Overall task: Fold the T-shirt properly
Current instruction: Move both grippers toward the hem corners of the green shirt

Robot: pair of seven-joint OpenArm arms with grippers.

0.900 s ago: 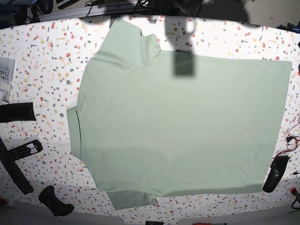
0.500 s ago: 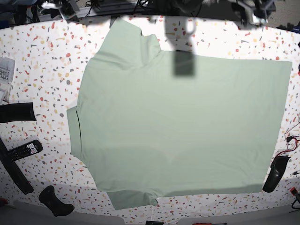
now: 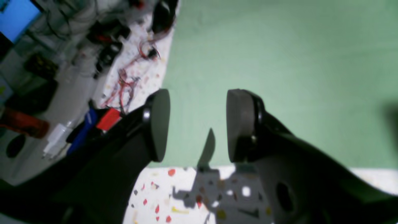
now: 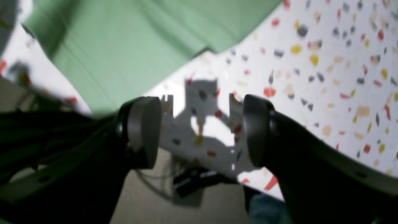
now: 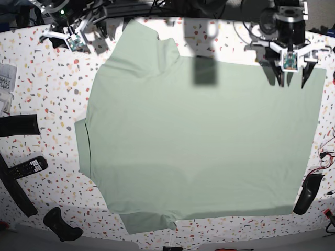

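Soft, light and likely to sag, the shirt (image 5: 204, 141) wants pinching at its near hem by both parted, empty grippers, left (image 5: 291, 83) and right (image 4: 201, 132).

A white tabletop speckled with red, yellow, orange and grey chips (image 5: 57, 94) spreads across the base view, its glossy surface catching light. A soft-edged dark shadow (image 4: 202, 102) falls on the speckled surface in the right wrist view. Beyond the tabletop's edge in that view lies a plain grey-brown floor (image 4: 140, 199), blurred, with a black object (image 4: 196, 180) near the edge. In the left wrist view, a smooth grey surface (image 3: 37, 158) runs alongside the tabletop, and a bright blue panel (image 3: 18, 15) glows in the upper corner, too blurred to identify.
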